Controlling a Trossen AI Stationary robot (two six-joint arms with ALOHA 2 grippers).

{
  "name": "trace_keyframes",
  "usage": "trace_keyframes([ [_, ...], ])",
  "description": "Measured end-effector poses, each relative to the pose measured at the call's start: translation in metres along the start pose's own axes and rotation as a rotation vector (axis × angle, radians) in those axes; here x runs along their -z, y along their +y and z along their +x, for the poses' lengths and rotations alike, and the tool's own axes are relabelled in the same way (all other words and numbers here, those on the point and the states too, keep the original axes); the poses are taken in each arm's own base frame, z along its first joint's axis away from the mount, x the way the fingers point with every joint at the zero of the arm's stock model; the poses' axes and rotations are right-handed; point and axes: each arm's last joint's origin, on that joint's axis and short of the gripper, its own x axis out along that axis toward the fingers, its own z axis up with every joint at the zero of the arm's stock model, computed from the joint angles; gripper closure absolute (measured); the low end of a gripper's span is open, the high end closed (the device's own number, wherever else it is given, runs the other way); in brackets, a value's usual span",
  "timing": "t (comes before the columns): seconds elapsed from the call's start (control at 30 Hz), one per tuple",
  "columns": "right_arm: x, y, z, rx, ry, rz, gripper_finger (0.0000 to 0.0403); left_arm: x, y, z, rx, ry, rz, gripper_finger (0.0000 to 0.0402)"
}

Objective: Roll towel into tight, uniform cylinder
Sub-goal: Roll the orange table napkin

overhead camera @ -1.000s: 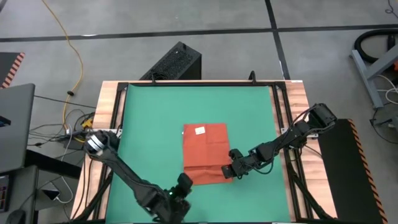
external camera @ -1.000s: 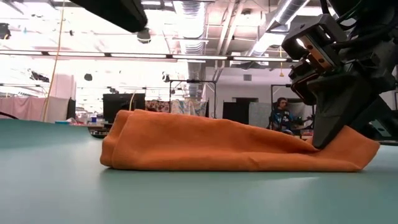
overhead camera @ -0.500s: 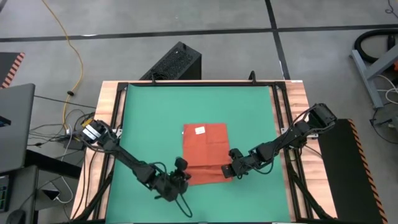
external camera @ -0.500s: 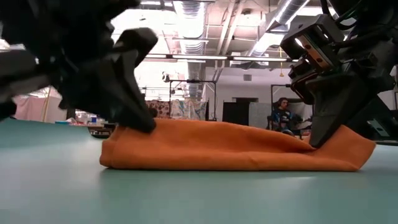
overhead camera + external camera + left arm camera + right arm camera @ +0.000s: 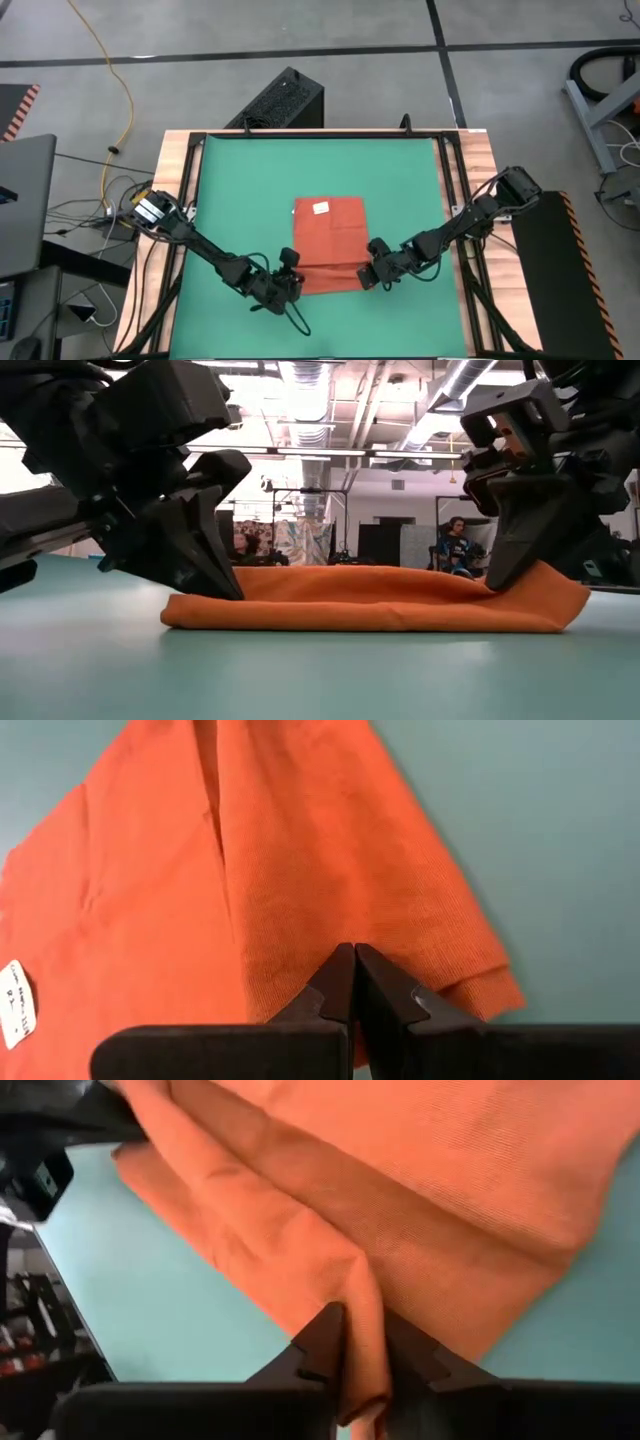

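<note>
Orange-red towel [image 5: 328, 243] folded flat, white tag [image 5: 321, 209] up, near edge doubled

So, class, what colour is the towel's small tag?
White: the tag on the orange-red towel shows best in the left wrist view.

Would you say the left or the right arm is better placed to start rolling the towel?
Probably the right: the right gripper is opening around a fold of the towel at its near corner, while the left gripper looks closed on that edge.
</note>
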Motion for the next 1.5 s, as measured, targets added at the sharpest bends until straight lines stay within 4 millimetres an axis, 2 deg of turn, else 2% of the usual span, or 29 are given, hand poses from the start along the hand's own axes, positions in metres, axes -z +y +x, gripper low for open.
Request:
trace_keyframes([
  [0.43, 0.003, -0.003, -0.001, 0.032, -0.024, -0.076, 0.0209, 0.002, 0.0, 0.001, 0.02, 0.015, 0.012, 0.0402],
  [0.63, 0.001, -0.003, -0.007, 0.052, -0.069, -0.108, 0.0199, 0.003, 0.0, 0.0, 0.022, 0.03, 0.009, 0.0401],
  [0.87, -0.002, 0.005, -0.036, 0.036, -0.218, -0.223, 0.0204, 0.004, 0.0, 0.0, 0.024, 0.032, 0.007, 0.0401],
  [1.0, 0.014, 0.015, -0.051, -0.021, -0.401, -0.421, 0.0212, 0.004, 0.0, 0.0, 0.025, 0.034, -0.011, 0.0402],
  [1.1, 0.032, 0.02, -0.05, -0.053, -0.483, -0.55, 0.0232, 0.004, 0.0, 0.0, 0.025, 0.035, -0.02, 0.0401],
  [1.23, 0.047, 0.02, -0.034, -0.068, -0.513, -0.63, 0.0283, 0.004, 0.0, 0.001, 0.025, 0.034, -0.021, 0.0401],
  [1.37, 0.053, 0.011, -0.01, -0.037, -0.504, -0.651, 0.0338, 0.004, 0.0, 0.001, 0.024, 0.036, -0.029, 0.0401],
  [1.5, 0.055, 0.002, 0.011, -0.01, -0.485, -0.648, 0.0374, 0.004, 0.0, 0.001, 0.024, 0.037, -0.038, 0.0401],
])
